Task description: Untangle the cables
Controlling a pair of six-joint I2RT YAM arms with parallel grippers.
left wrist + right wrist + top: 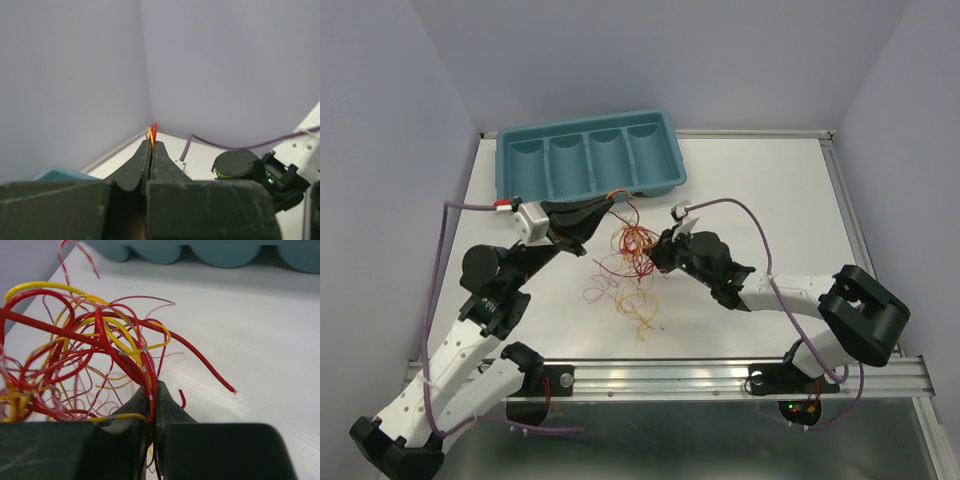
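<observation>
Near the tray (672, 150), left pincer (151, 146) and right pincer (154, 392) each clamped the cables (632, 246), so a slow, steady parting pull looked wisest against tightening knots.

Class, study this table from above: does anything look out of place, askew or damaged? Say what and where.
The cables form one knotted clump above the table, strung between the left gripper and the right gripper, both pinching strands. The teal tray sits slightly skewed to the table's far edge. Nothing looks damaged.
</observation>
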